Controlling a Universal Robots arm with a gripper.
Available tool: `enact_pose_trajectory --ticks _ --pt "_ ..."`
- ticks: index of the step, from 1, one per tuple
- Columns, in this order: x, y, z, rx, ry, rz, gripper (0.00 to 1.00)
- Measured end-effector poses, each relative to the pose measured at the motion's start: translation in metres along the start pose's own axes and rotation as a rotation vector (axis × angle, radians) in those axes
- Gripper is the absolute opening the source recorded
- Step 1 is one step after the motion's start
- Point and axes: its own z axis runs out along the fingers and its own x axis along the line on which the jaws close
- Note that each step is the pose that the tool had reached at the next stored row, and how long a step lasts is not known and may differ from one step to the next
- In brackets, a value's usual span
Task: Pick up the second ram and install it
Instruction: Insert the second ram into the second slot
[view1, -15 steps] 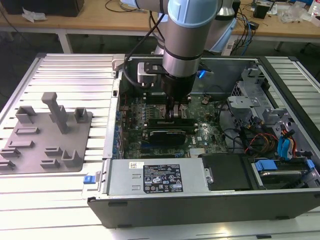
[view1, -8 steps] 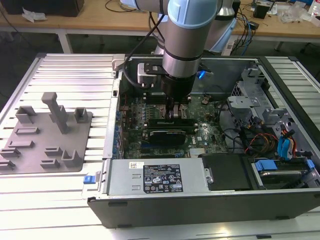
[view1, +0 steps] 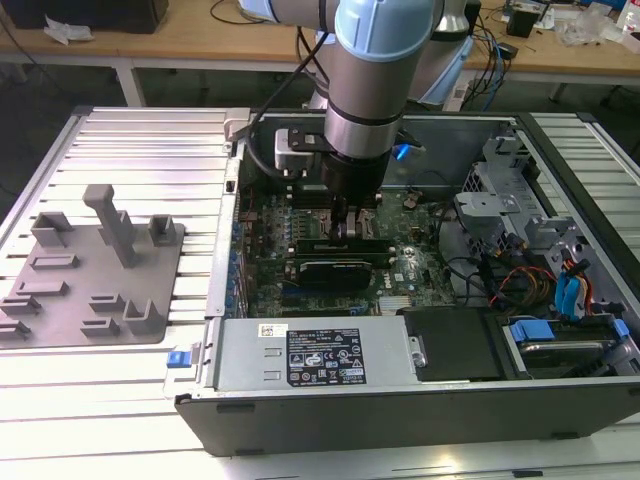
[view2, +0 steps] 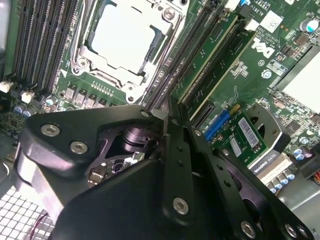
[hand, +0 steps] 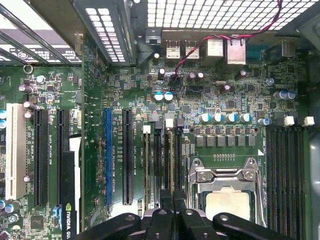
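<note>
My gripper (view1: 345, 222) is down inside the open computer case, over the motherboard (view1: 400, 270). In the second wrist view its black fingers (view2: 172, 165) lie together, shut, with nothing visible between them. The tips of the gripper (view2: 171, 114) sit over the middle of the length of the memory slots. Two green ram sticks stand seated in neighbouring white-clipped slots. The ram (view2: 207, 52) nearer the processor socket (view2: 122, 42) lies right at my fingertips, and I cannot tell if they touch it. The other stick (view2: 225, 70) is beside it. In the first wrist view the gripper (hand: 172, 212) points at the slots (hand: 162, 165).
A grey moulded tray (view1: 60, 290) with upright posts lies at the exterior view's left, outside the case. A black expansion card (view1: 335, 270) sits just in front of the gripper. The power supply (view1: 310, 355), drive cage (view1: 500, 200) and cables (view1: 520, 275) crowd the case.
</note>
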Motion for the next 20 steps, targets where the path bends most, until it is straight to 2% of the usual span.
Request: enact_pose_trajectory --ticks 7,16,17,18,20 --pt "0.0004 -0.0002 0.0058 -0.0001 0.0004 0.000 0.09" --pt "0.0004 -0.0001 0.0081 -0.0001 0.0003 0.000 0.09" --pt "0.0003 -0.0002 0.0087 0.0005 -0.0009 0.000 0.10" --pt "0.0003 -0.0002 0.0086 0.0003 -0.0006 0.000 0.16" --pt "0.0004 -0.0001 0.0082 -0.0001 0.0003 0.000 0.16"
